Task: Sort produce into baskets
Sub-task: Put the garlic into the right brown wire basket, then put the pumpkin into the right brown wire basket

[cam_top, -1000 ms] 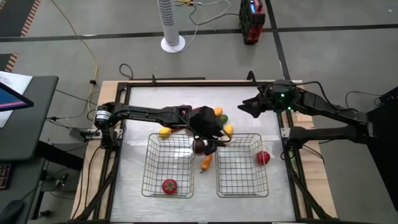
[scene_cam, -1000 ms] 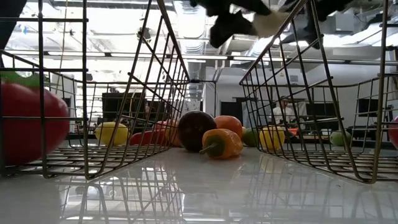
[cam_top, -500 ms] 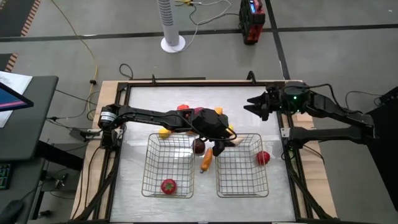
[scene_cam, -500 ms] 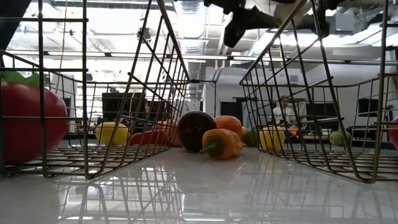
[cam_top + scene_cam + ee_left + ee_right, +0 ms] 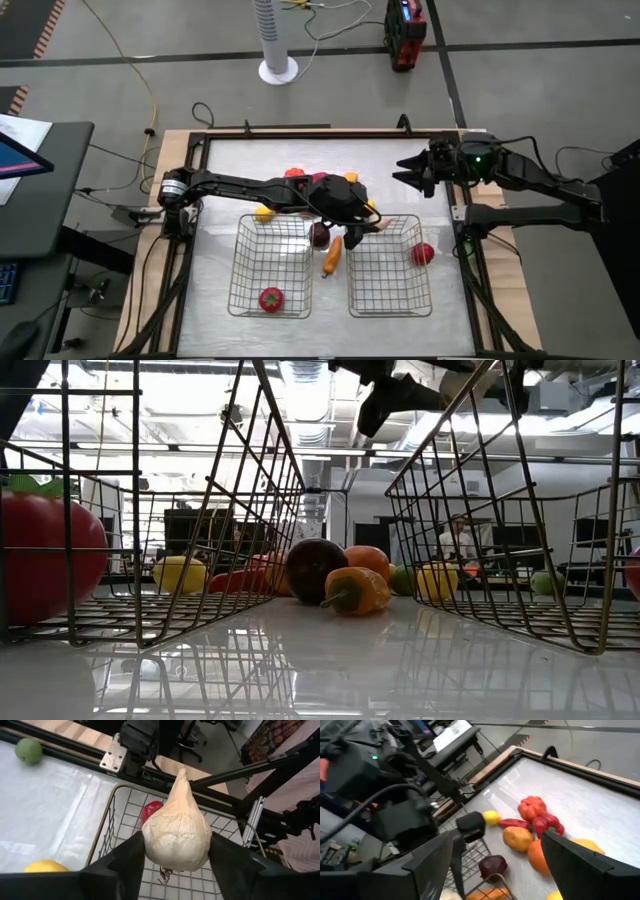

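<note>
white table (image 5: 220, 170): left gripper (image 5: 175, 865) clamped on garlic (image 5: 176, 829) over right basket (image 5: 390, 265); right gripper (image 5: 405, 172) apart, idle at far right edge.

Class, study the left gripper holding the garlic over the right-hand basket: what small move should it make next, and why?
Probably open the fingers and let go. The left gripper holds the garlic between its fingers, with the mesh of the right-hand basket directly beneath it, and a red piece just outside the basket. The right gripper waits at the table's far right edge, out of the way.
</note>
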